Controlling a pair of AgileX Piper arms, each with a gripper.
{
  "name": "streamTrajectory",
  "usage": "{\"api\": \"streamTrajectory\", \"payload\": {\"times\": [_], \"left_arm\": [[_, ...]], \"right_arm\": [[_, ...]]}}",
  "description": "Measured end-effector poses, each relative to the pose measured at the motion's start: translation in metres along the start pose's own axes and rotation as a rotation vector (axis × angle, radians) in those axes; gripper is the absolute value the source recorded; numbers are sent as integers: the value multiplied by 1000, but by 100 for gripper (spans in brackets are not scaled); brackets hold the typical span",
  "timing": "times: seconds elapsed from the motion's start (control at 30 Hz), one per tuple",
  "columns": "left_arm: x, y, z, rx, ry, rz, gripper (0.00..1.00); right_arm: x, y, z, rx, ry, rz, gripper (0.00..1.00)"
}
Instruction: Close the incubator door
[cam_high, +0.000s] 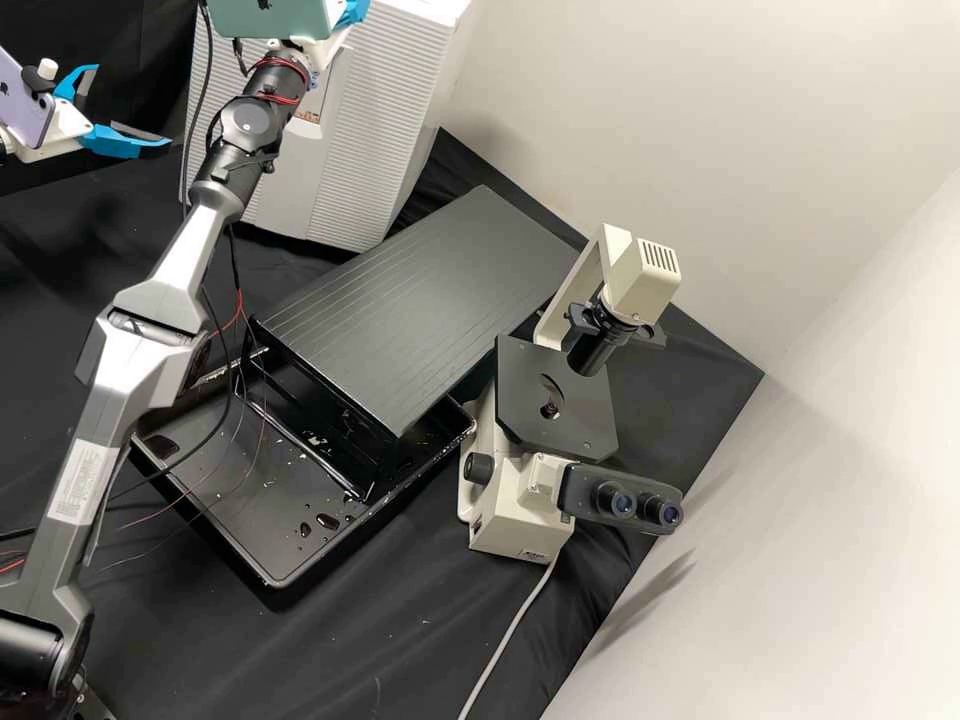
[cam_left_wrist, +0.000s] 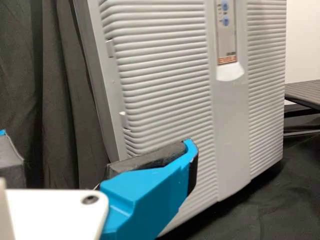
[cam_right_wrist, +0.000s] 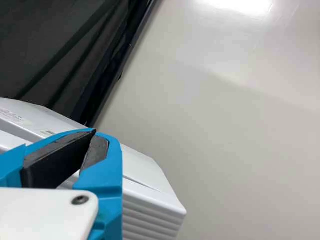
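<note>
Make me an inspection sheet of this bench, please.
Surface: black cloth, wrinkled, small pale flecks
Job's things: incubator door; whether fully closed, cannot tell
Clutter: microscope; black tray with wet-looking spots; grooved black panel partly over it
Left pincer: open, holding nothing
Right pincer: fingertips together, near the incubator door
Cables: grey cable from microscope; thin wires on right arm
Surroundings: pale walls, black drape

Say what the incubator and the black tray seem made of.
Incubator: probably moulded plastic, light grey and satin, judging by its rounded ribs.
Tray: plastic or coated metal, I can't tell which; smooth and black, with a glinting rim.
</note>
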Motion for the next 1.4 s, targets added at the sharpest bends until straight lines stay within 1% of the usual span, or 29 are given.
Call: {"api": "streamTrajectory", "payload": {"times": [0.03,0.1,0.23,0.43,0.63,0.67,0.73,0.8,0.9,1.0,1.03,1.07,1.13,1.17,1.23,1.3,1.33,1.37,1.4], "left_arm": [[0,0,0,0,0,0,100],[0,0,0,0,0,0,100],[0,0,0,0,0,0,100],[0,0,0,0,0,0,100],[0,0,0,0,0,0,100],[0,0,0,0,0,0,100],[0,0,0,0,0,0,100],[0,0,0,0,0,0,100],[0,0,0,0,0,0,100],[0,0,0,0,0,0,100],[0,0,0,0,0,0,100],[0,0,0,0,0,0,100],[0,0,0,0,0,0,100],[0,0,0,0,0,0,100],[0,0,0,0,0,0,100],[0,0,0,0,0,0,100],[0,0,0,0,0,0,100],[0,0,0,0,0,0,100],[0,0,0,0,0,0,100]], "right_arm": [[0,0,0,-3,3,-1,0],[0,0,0,2,2,0,0],[0,0,-1,-7,10,-1,0],[0,-1,-1,25,17,-4,0],[0,-1,-1,28,17,-4,0],[0,-1,-1,28,17,-4,100],[0,-1,-1,28,17,-4,100],[0,-1,-1,18,15,-3,100],[0,-1,-1,-8,13,-3,100],[0,4,-1,-41,-6,14,100],[0,5,-1,-45,-15,22,100],[-1,7,-1,-33,-26,25,100],[-1,9,-2,-20,-36,27,100],[-1,4,0,-14,-51,-3,100],[-6,5,2,-18,-87,-46,100],[-14,4,5,-16,-131,-67,100],[-20,4,8,-27,-157,-65,100],[-30,5,9,-69,-163,-56,100],[-35,8,12,-37,-171,-17,100]]}}
